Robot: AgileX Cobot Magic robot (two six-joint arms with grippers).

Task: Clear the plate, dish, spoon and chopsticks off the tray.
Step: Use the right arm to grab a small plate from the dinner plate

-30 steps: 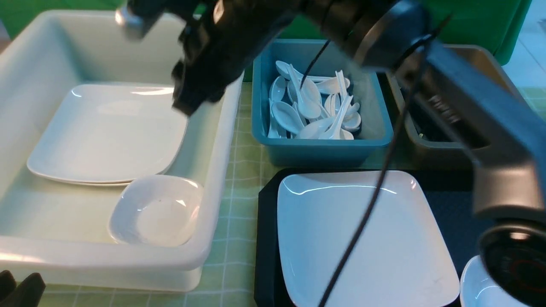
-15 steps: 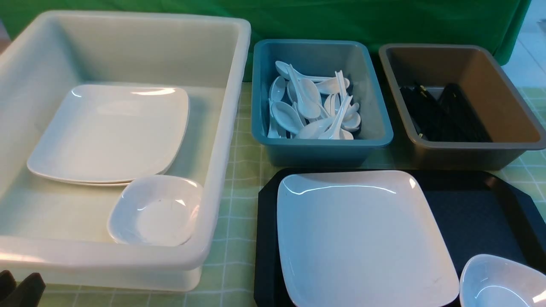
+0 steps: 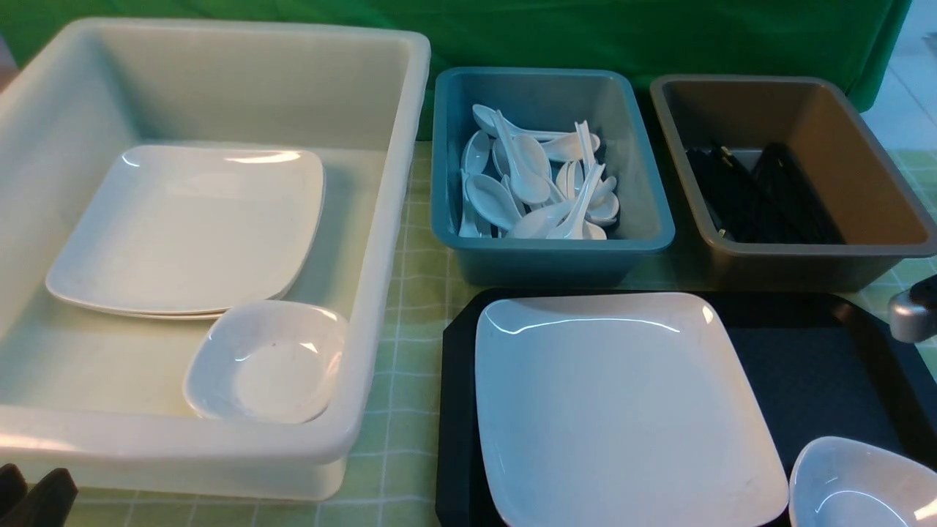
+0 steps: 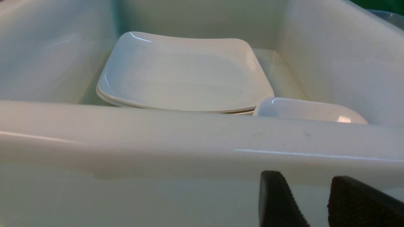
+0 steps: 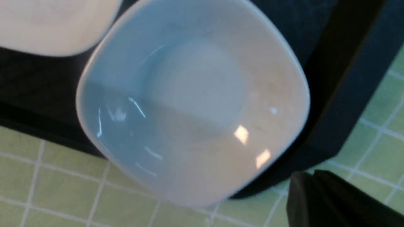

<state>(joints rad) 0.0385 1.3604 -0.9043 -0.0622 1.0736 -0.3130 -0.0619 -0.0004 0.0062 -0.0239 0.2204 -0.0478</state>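
The large white square plate lies on the black tray. A small deep white dish sits at the tray's near right corner; it fills the right wrist view, with the plate's corner beside it. No spoon or chopsticks show on the visible tray. My right gripper is shut and empty, above the tablecloth just off the dish's rim. My left gripper is open and empty, low in front of the white tub's near wall; its fingertips show at the bottom left of the front view.
The white tub at the left holds stacked square plates and a small dish. A teal bin holds several white spoons. A grey-brown tub holds black chopsticks. A grey part of my right arm shows at the right edge.
My right arm, which stretched across the bins and the white tub a second ago, has pulled back right. The dish on the tray now shows, and a grey arm part has come in at the right edge.
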